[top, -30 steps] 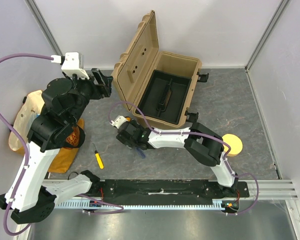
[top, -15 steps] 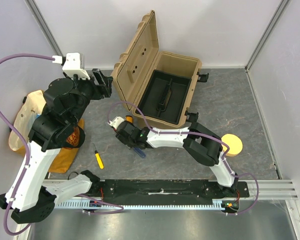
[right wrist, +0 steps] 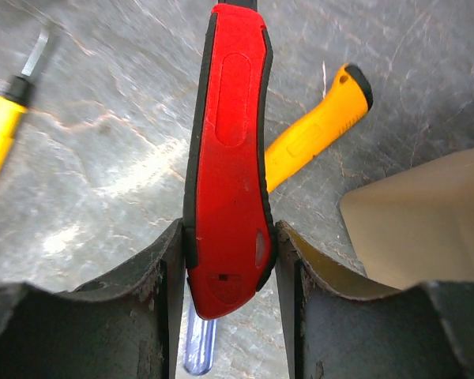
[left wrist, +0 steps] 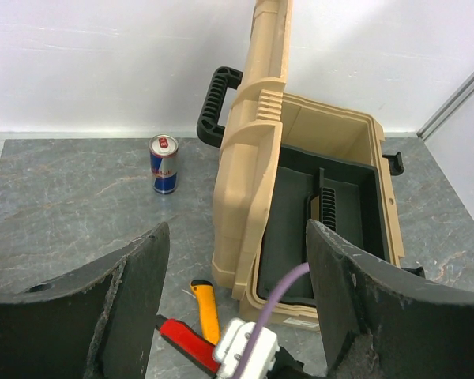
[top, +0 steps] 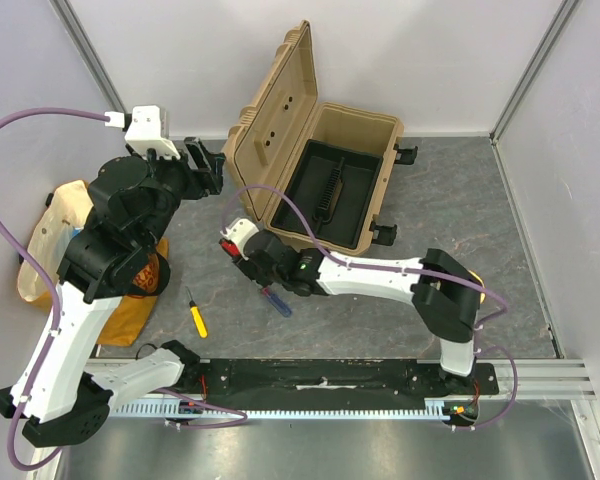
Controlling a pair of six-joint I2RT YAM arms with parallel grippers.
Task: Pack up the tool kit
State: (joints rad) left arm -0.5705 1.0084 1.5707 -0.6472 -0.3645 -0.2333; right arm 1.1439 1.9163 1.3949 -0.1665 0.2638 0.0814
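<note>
Toolbox (top: pixel 275 120) sat at the far side of the gray surface (top: pixel 460 200), with its tan lid standing up and open. A black tray (left wrist: pixel 332 213) lay inside it (the tray had a ridged bar down its middle). The right claw (right wrist: pixel 227 245) was squeezed tight on a red-handled tool (right wrist: pixel 229 118), with one finger on each side of the handle. It held the tool over the surface, near the front left corner of the toolbox. Under it lay a yellow-handled tool (right wrist: pixel 316 126), close to the tan wall. A small blue thing (right wrist: pixel 197 347) poked out below the red handle. A yellow screwdriver (top: pixel 196 315) lay by itself on the surface, closer to the arms. The left claw (left wrist: pixel 237 237) was beside the lid, with its two fingers spread wide apart. A little drink can (left wrist: pixel 164 164) stood upright on the outer side of the lid, near the black carry handle.
</note>
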